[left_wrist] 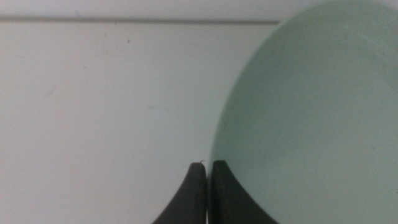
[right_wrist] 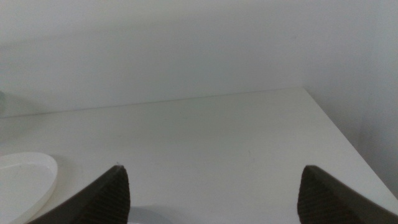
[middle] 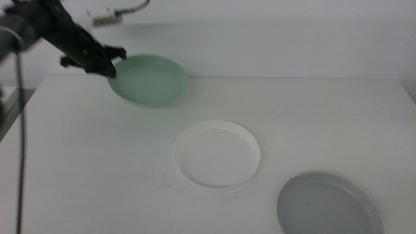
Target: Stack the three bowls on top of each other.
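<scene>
Three bowls on a plain white worktop before a pale wall — mint green bowl [middle: 148, 80] tilted at the far edge, clamped at its rim by the left gripper [middle: 107, 67]; white bowl [middle: 217, 155] central; grey bowl [middle: 329, 204] at the near right corner. Right gripper [right_wrist: 211, 186] — jaws spread, grasping nothing.

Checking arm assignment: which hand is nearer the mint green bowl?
Left. The left hand grips the mint green bowl by its rim; the right hand is away.

Left arm [middle: 62, 29]: black, jointed, angular links. Thin dark cable [middle: 19, 130] hangs beside it. Jaws dark, matte, tapering to blunt wedge tips.
</scene>
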Tool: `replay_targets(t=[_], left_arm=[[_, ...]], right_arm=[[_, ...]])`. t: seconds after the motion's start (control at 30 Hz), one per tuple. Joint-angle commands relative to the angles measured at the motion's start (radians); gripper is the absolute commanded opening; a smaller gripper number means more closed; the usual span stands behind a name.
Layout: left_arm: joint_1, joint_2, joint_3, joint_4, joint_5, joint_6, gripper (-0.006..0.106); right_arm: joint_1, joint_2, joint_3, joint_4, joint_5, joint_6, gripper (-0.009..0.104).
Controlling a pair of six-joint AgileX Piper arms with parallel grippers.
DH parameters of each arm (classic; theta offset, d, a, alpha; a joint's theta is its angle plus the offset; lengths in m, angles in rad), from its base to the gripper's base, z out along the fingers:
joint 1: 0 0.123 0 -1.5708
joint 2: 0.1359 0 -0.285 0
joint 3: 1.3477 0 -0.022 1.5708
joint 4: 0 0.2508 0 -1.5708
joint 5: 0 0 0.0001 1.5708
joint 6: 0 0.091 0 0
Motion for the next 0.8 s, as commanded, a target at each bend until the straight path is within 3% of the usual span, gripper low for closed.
replay_targets(t=[0.0,0.13,0.3,0.57,0.77], left_arm=[[0.001,-0.116,0.086,-0.025,-0.020,0.026,-0.002],[-0.003,-0.330,0.398,-0.111,-0.159,0.060,-0.002],[-0.085,-0.561,0.698,-0.118,-0.270,0.048,-0.002],[-0.263,-0.603,0.813,-0.117,-0.303,-0.005,-0.002],[-0.327,-0.538,0.813,-0.117,-0.385,-0.022,-0.002]], right_arm=[[-0.003,-0.005,0.003,-0.006,-0.009,-0.003,0.093],[-0.003,-0.005,0.003,-0.006,-0.009,-0.003,0.093],[-0.003,-0.005,0.003,-0.006,-0.009,-0.003,0.093],[-0.003,-0.005,0.003,-0.006,-0.009,-0.003,0.093],[-0.003,-0.005,0.003,-0.006,-0.009,-0.003,0.093]])
